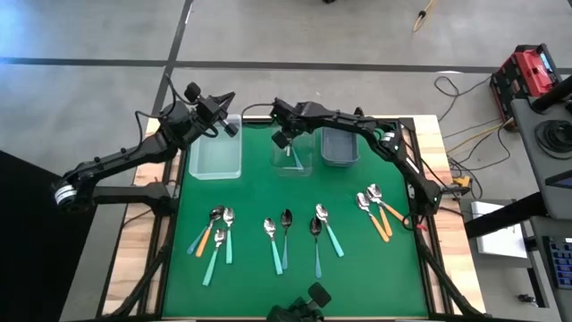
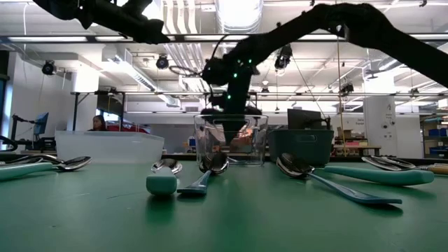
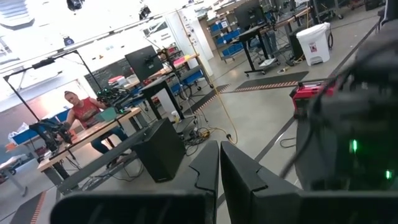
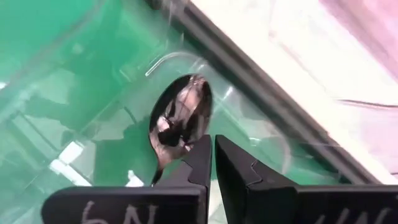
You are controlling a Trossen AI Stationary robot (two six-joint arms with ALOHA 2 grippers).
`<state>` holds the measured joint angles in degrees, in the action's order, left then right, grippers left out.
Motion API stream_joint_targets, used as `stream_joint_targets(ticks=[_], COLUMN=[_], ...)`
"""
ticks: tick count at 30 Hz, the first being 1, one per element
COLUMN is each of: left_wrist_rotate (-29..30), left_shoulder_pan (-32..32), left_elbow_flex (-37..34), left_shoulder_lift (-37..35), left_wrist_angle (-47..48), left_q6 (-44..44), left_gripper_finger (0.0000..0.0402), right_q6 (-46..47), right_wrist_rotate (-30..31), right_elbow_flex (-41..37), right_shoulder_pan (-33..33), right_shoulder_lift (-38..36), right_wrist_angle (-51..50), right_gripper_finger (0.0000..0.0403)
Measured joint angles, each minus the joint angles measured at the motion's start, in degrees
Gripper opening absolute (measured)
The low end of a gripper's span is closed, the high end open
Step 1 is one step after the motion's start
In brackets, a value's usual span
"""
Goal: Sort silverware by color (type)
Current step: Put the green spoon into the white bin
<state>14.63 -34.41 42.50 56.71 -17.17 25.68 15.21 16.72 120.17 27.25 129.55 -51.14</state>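
I see the right gripper point(image 1: 284, 140) lowered into the middle clear bin point(image 1: 292, 159), fingers clenched on a spoon point(image 4: 177, 124) whose dark bowl lies against the bin's floor. The left gripper point(image 1: 227, 125) hangs shut and empty above the left bin point(image 1: 215, 156). The other spoons point(image 1: 273, 235) lie in 4 loose groups along the green mat point(image 1: 268, 197).

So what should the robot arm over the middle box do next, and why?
Probably open its fingers and let go. The right end effector is shut on the spoon, which already sits inside the middle clear bin, its bowl close to the bin's floor. Releasing it there would finish this drop before the arm lifts away. The left end effector waits shut above the left bin.
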Motion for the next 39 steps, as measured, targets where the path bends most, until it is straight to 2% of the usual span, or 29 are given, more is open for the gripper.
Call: stream_joint_targets(ticks=[6, 14, 17, 21, 26, 33, 39], left_wrist_rotate=[-0.5, -12.5, -12.6, -12.8, -17.3, -17.5, -17.5], left_shoulder_pan=[0.0, 0.1, 0.4, 2.3, 6.5, 13.4, 17.4], left_elbow_flex=[0.0, 0.0, 0.0, 0.0, 0.0, 0.1, 5.4], left_shoulder_lift=[0.0, 0.1, -0.1, -0.4, 0.2, 0.1, 1.7], left_wrist_angle=[1.4, 2.9, 4.0, 6.7, 14.4, 17.4, 23.7], left_q6=[0.6, 1.7, 0.9, -3.9, -12.4, -25.3, -33.3], left_gripper_finger=[0.0, 0.0, 0.0, 0.0, 0.0, 0.0, 0.0], right_q6=[-5.0, -11.8, -13.3, -14.6, -13.9, -14.9, -15.2], right_wrist_rotate=[-0.2, -0.2, -0.4, -2.8, -5.2, -5.1, -5.1], right_elbow_flex=[-0.1, -6.1, -12.8, -25.6, -39.9, -54.0, -63.5], right_shoulder_pan=[-0.2, -1.8, -3.4, -6.1, -9.6, -13.3, -15.2], right_shoulder_lift=[-7.2, -19.1, -25.4, -35.1, -46.3, -56.9, -62.4], right_wrist_angle=[-2.2, -3.2, 0.0, 7.1, 16.6, 26.8, 34.2], right_gripper_finger=[0.0013, 0.0013, 0.0013, 0.0013, 0.0013, 0.0013, 0.0013])
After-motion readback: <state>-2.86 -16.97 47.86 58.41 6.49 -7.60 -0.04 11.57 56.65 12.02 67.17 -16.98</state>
